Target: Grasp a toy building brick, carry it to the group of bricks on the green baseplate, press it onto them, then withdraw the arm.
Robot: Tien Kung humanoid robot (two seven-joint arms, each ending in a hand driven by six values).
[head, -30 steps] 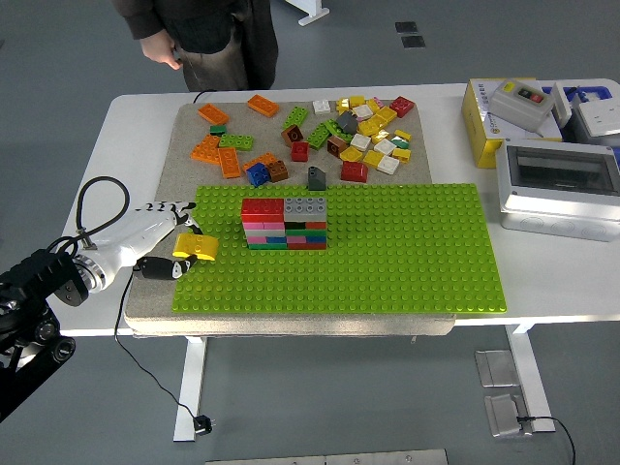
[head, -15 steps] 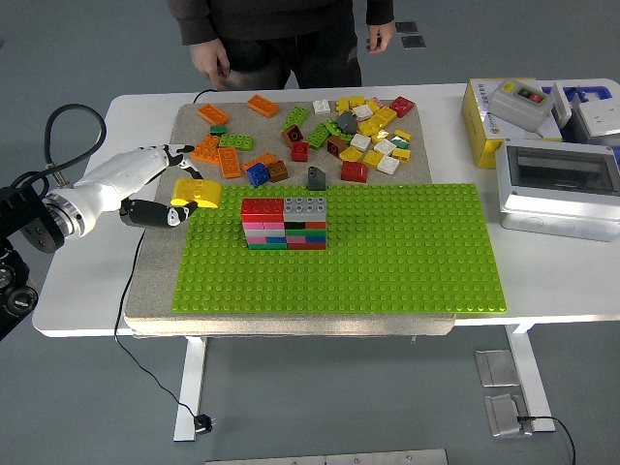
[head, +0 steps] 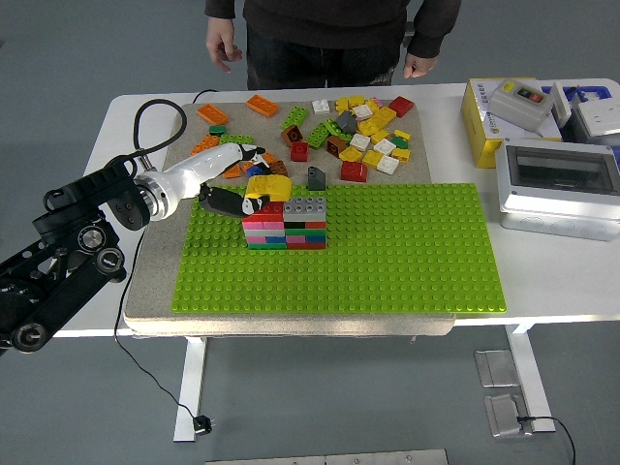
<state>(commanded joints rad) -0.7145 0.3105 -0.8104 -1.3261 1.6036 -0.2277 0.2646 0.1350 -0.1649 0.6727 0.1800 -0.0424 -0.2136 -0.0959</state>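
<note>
Reaching in from the left, the left hand point(head: 232, 184) is grasping a yellow brick point(head: 267, 187) and holding it right at the red top of the brick stack point(head: 284, 223), which is standing on the green baseplate point(head: 387, 252) on the worktop point(head: 542, 262).

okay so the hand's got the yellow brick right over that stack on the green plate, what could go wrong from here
1. The yellow brick looks tilted in the left hand, so it might meet the brick stack with studs misaligned and fail to seat.
2. The stack is several layers tall; an off-centre push could tip or split it.
3. Loose bricks lie just behind; withdrawing the arm might scatter them.
</note>
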